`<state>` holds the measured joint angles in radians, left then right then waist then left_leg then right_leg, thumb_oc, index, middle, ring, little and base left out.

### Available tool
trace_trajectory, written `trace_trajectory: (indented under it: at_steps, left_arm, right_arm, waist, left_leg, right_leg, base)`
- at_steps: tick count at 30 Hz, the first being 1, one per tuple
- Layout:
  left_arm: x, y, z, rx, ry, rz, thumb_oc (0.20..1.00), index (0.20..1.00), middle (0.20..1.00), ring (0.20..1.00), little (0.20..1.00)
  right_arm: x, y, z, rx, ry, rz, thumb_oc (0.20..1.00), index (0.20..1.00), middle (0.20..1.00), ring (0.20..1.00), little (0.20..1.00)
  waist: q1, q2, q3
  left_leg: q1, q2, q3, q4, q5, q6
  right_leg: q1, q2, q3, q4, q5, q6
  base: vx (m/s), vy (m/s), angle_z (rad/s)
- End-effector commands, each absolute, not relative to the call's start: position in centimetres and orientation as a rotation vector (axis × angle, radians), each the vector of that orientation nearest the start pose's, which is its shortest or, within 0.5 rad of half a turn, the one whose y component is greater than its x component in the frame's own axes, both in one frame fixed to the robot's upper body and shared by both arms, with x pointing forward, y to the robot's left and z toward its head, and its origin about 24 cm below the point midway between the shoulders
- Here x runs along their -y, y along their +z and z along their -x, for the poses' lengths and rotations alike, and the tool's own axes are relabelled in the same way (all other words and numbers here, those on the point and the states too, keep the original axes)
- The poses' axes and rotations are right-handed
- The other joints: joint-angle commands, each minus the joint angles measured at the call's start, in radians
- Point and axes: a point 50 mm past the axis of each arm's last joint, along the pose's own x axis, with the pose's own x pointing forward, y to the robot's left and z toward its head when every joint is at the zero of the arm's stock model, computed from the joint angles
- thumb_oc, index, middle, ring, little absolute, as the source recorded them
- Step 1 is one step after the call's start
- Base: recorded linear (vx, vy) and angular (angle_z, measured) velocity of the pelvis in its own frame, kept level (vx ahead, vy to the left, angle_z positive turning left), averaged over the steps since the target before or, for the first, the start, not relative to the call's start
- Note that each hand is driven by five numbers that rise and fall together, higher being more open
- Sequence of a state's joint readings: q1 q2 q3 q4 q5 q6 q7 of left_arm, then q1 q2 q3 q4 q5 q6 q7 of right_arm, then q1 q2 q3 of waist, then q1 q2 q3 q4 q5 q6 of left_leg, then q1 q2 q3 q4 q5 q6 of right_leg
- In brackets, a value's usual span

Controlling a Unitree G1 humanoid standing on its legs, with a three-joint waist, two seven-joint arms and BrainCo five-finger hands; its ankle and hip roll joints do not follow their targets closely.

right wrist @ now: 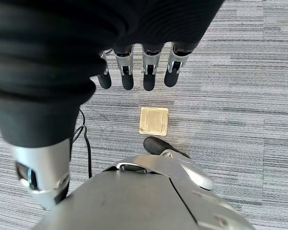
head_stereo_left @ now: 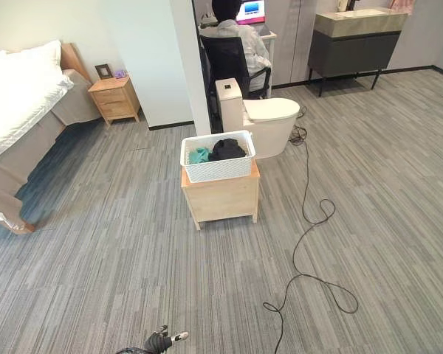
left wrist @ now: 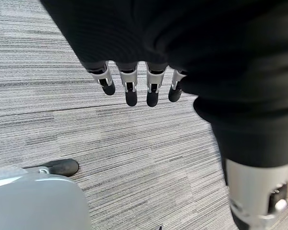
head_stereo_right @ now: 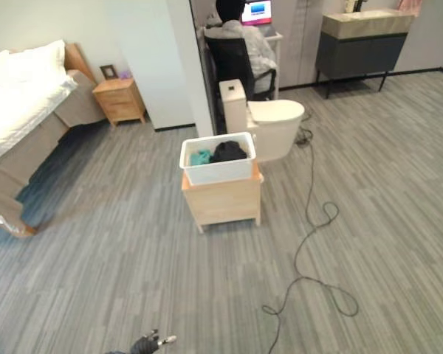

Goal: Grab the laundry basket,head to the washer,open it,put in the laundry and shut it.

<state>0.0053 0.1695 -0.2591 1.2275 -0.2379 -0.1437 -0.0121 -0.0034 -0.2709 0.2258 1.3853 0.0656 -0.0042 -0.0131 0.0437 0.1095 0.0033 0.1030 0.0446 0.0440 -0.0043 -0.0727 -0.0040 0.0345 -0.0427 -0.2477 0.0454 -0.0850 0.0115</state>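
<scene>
Both hands hang over the grey floor, left hand and right hand with fingers relaxed, holding nothing. Farther off, the white laundry basket of clothes sits on a small wooden table, beside a toilet.

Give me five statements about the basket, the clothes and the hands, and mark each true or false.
1. The white laundry basket stands on a small wooden cabinet. True.
2. The basket is empty. False: dark clothes and a teal garment lie in it.
3. The left hand holds the basket. False: it hangs open over the carpet.
4. The right hand is open, holding nothing. True.
5. The basket stands on the bed. False: the bed is apart, to its left.
</scene>
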Motion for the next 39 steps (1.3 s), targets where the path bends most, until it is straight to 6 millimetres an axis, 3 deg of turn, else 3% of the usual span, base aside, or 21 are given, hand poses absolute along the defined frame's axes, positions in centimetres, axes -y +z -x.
trace_trajectory:
  at_steps: [1, 9, 14, 15, 16, 18, 19, 21, 22, 23, 24, 25, 26, 30, 31, 33, 34, 35, 37, 38, 39]
  left_arm:
    - [-20.6, -16.0, -10.6, -1.063, 0.063, -0.069, 1.0, 1.0, 1.0, 1.0, 1.0]
    - [-20.6, -16.0, -10.8, -1.055, 0.083, -0.047, 1.0, 1.0, 1.0, 1.0, 1.0]
    - [-20.4, -15.6, -11.9, -1.017, 0.082, -0.039, 1.0, 1.0, 1.0, 1.0, 1.0]
    - [-20.5, -15.4, -12.4, -0.997, 0.078, -0.034, 1.0, 1.0, 1.0, 1.0, 1.0]
    - [-20.5, -15.2, -12.8, -0.977, 0.083, -0.027, 1.0, 1.0, 1.0, 1.0, 1.0]
    - [-20.5, -15.0, -13.2, -0.957, 0.091, -0.012, 1.0, 1.0, 1.0, 1.0, 1.0]
    - [-20.6, -15.0, -13.0, -0.962, 0.099, -0.014, 1.0, 1.0, 1.0, 1.0, 1.0]
    - [-20.7, -15.0, -12.9, -0.963, 0.107, -0.008, 1.0, 1.0, 1.0, 1.0, 1.0]
    - [-21.1, -15.0, -12.6, -0.962, 0.138, 0.013, 1.0, 1.0, 1.0, 1.0, 1.0]
    - [-21.1, -15.0, -12.6, -0.962, 0.138, 0.013, 1.0, 1.0, 1.0, 1.0, 1.0]
    - [-21.4, -15.0, -12.6, -0.959, 0.153, 0.019, 1.0, 1.0, 1.0, 1.0, 1.0]
    - [-21.6, -15.0, -12.4, -0.963, 0.171, 0.023, 1.0, 1.0, 1.0, 1.0, 1.0]
    - [-22.0, -15.0, -12.2, -0.968, 0.192, 0.02, 1.0, 1.0, 1.0, 1.0, 1.0]
    - [-22.7, -15.0, -11.7, -0.976, 0.229, 0.025, 1.0, 1.0, 1.0, 1.0, 1.0]
    - [-23.0, -15.0, -11.7, -0.977, 0.235, 0.021, 1.0, 1.0, 1.0, 1.0, 1.0]
    - [-23.6, -14.9, -11.6, -0.981, 0.244, 0.006, 1.0, 1.0, 1.0, 1.0, 1.0]
    - [-23.6, -14.9, -11.6, -0.981, 0.244, 0.006, 1.0, 1.0, 1.0, 1.0, 1.0]
    - [-24.1, -14.7, -11.9, -0.972, 0.236, -0.013, 1.0, 1.0, 1.0, 1.0, 1.0]
    - [-24.4, -14.5, -12.2, -0.964, 0.227, -0.029, 1.0, 1.0, 1.0, 1.0, 1.0]
    - [-24.4, -14.5, -12.2, -0.964, 0.227, -0.029, 1.0, 1.0, 1.0, 1.0, 1.0]
    - [-24.5, -14.3, -12.6, -0.955, 0.219, -0.042, 1.0, 1.0, 1.0, 1.0, 1.0]
  right_arm:
    - [24.5, -16.9, -4.0, -1.468, -0.05, 0.325, 1.0, 1.0, 1.0, 1.0, 1.0]
    - [24.9, -16.7, -4.5, -1.452, -0.073, 0.321, 1.0, 1.0, 1.0, 1.0, 1.0]
    - [25.2, -16.6, -4.7, -1.439, -0.092, 0.314, 1.0, 1.0, 1.0, 1.0, 1.0]
    - [25.4, -16.6, -4.8, -1.435, -0.094, 0.325, 1.0, 1.0, 1.0, 1.0, 1.0]
    - [25.5, -16.5, -5.2, -1.415, -0.093, 0.331, 1.0, 1.0, 1.0, 1.0, 1.0]
    - [25.7, -16.3, -6.5, -1.372, -0.097, 0.34, 1.0, 1.0, 1.0, 1.0, 1.0]
    - [25.7, -16.1, -7.2, -1.349, -0.095, 0.344, 1.0, 1.0, 1.0, 1.0, 1.0]
    - [25.6, -16.1, -7.7, -1.333, -0.09, 0.347, 1.0, 1.0, 1.0, 1.0, 1.0]
    - [25.5, -15.8, -9.1, -1.284, -0.071, 0.351, 1.0, 1.0, 1.0, 1.0, 1.0]
    - [25.5, -15.8, -9.1, -1.284, -0.071, 0.351, 1.0, 1.0, 1.0, 1.0, 1.0]
    - [25.1, -15.7, -9.8, -1.254, -0.059, 0.348, 1.0, 1.0, 1.0, 1.0, 1.0]
    - [24.8, -15.5, -10.9, -1.211, -0.045, 0.344, 1.0, 1.0, 1.0, 1.0, 1.0]
    - [24.5, -15.4, -11.4, -1.194, -0.038, 0.341, 1.0, 1.0, 1.0, 1.0, 1.0]
    - [23.5, -15.6, -11.6, -1.191, 0.0, 0.342, 1.0, 1.0, 1.0, 1.0, 1.0]
    - [23.1, -15.8, -11.1, -1.202, 0.011, 0.331, 1.0, 1.0, 1.0, 1.0, 1.0]
    - [22.6, -16.1, -10.5, -1.222, 0.026, 0.321, 1.0, 1.0, 1.0, 1.0, 1.0]
    - [22.6, -16.1, -10.5, -1.222, 0.026, 0.321, 1.0, 1.0, 1.0, 1.0, 1.0]
    - [22.5, -16.3, -9.9, -1.24, 0.021, 0.302, 1.0, 1.0, 1.0, 1.0, 1.0]
    - [22.4, -16.4, -9.7, -1.248, 0.027, 0.301, 1.0, 1.0, 1.0, 1.0, 1.0]
    - [22.4, -16.4, -9.7, -1.248, 0.027, 0.301, 1.0, 1.0, 1.0, 1.0, 1.0]
    - [22.4, -16.4, -9.7, -1.245, 0.023, 0.294, 1.0, 1.0, 1.0, 1.0, 1.0]
  waist:
    - [0.011, -0.087, -0.015]
    - [0.015, -0.074, -0.004]
    - [0.017, -0.08, 0.033]
    - [0.021, -0.091, 0.066]
    - [0.026, -0.095, 0.094]
    - [0.033, -0.1, 0.13]
    - [0.034, -0.108, 0.138]
    - [0.037, -0.112, 0.138]
    - [0.053, -0.122, 0.131]
    - [0.053, -0.123, 0.129]
    - [0.061, -0.128, 0.123]
    - [0.076, -0.128, 0.114]
    - [0.091, -0.136, 0.112]
    - [0.123, -0.153, 0.094]
    - [0.131, -0.176, 0.087]
    - [0.138, -0.197, 0.083]
    - [0.138, -0.196, 0.081]
    - [0.13, -0.208, 0.092]
    - [0.115, -0.189, 0.106]
    - [0.114, -0.187, 0.104]
    - [0.089, -0.163, 0.12]
  left_leg:
    - [-0.038, 0.019, -0.039, -0.083, 0.054, -0.062]
    - [-0.038, 0.034, -0.052, -0.083, 0.065, -0.073]
    - [-0.07, 0.067, -0.078, -0.03, 0.082, -0.092]
    - [-0.146, 0.067, -0.107, 0.109, 0.075, -0.105]
    - [-0.209, 0.059, -0.126, 0.232, 0.104, -0.118]
    - [-0.303, 0.042, -0.148, 0.398, 0.174, -0.108]
    - [-0.338, 0.047, -0.126, 0.458, 0.184, -0.099]
    - [-0.353, 0.056, -0.095, 0.446, 0.185, -0.093]
    - [-0.381, 0.054, -0.024, 0.341, 0.135, -0.079]
    - [-0.381, 0.053, -0.024, 0.338, 0.138, -0.079]
    - [-0.379, 0.052, -0.008, 0.257, 0.141, -0.076]
    - [-0.393, 0.049, 0.007, 0.121, 0.193, -0.087]
    - [-0.419, 0.036, 0.011, 0.068, 0.203, -0.088]
    - [-0.435, 0.018, -0.04, 0.078, 0.224, -0.076]
    - [-0.464, -0.011, -0.044, 0.158, 0.199, -0.05]
    - [-0.44, -0.038, -0.019, 0.188, 0.156, -0.015]
    - [-0.442, -0.037, -0.02, 0.187, 0.158, -0.015]
    - [-0.4, -0.074, -0.002, 0.167, 0.119, 0.028]
    - [-0.347, -0.077, 0.008, 0.135, 0.094, 0.056]
    - [-0.349, -0.076, 0.007, 0.135, 0.095, 0.056]
    - [-0.269, -0.07, -0.001, 0.086, 0.085, 0.07]
  right_leg:
    - [0.085, -0.106, 0.011, -0.133, 0.046, 0.102]
    - [0.09, -0.089, 0.009, -0.133, 0.033, 0.089]
    - [0.103, -0.058, 0.009, -0.133, 0.008, 0.054]
    - [0.106, -0.042, 0.017, -0.107, -0.018, 0.019]
    - [0.11, -0.036, 0.013, -0.089, -0.023, 0.004]
    - [0.112, -0.027, 0.004, -0.07, -0.032, -0.011]
    - [0.116, -0.026, 0.002, -0.068, -0.04, -0.017]
    - [0.12, -0.024, -0.004, -0.068, -0.049, -0.017]
    - [0.139, -0.028, -0.011, -0.081, -0.067, -0.002]
    - [0.137, -0.029, -0.011, -0.081, -0.066, -0.002]
    - [0.143, -0.026, -0.009, -0.086, -0.074, 0.005]
    - [0.163, -0.018, -0.004, -0.093, -0.089, 0.018]
    - [0.185, -0.02, -0.002, -0.092, -0.107, 0.026]
    - [0.22, -0.028, 0.031, -0.061, -0.138, 0.04]
    - [0.235, -0.058, 0.036, -0.004, -0.147, 0.054]
    - [0.198, -0.096, 0.036, 0.105, -0.083, 0.082]
    - [0.196, -0.095, 0.036, 0.105, -0.082, 0.082]
    - [0.096, -0.138, 0.058, 0.329, 0.102, 0.117]
    - [0.011, -0.166, 0.046, 0.481, 0.191, 0.133]
    - [0.009, -0.164, 0.046, 0.48, 0.192, 0.133]
    - [-0.069, -0.19, 0.013, 0.555, 0.197, 0.124]
  base:
    - [0.0, 0.0, 0.0]
    - [0.02, -0.055, 0.01]
    - [-0.01, -0.141, 0.05]
    - [-0.06, -0.204, 0.14]
    - [-0.08, -0.237, 0.3]
    - [-0.03, -0.137, 0.38]
    - [0.09, -0.115, 0.16]
    - [0.17, -0.042, 0.02]
    - [0.18, 0.008, 0.19]
    - [0.27, 0.021, 0.22]
    - [0.32, 0.089, 0.2]
    - [0.49, 0.146, 0.17]
    - [0.49, 0.169, 0.12]
    - [0.43, 0.161, -0.23]
    - [0.48, 0.238, -0.53]
    - [0.45, 0.253, -0.19]
    - [0.4, 0.337, 0.05]
    - [0.32, 0.315, -0.1]
    - [0.31, 0.287, -0.01]
    - [0.32, 0.224, 0.3]
    - [0.31, 0.178, 0.24]
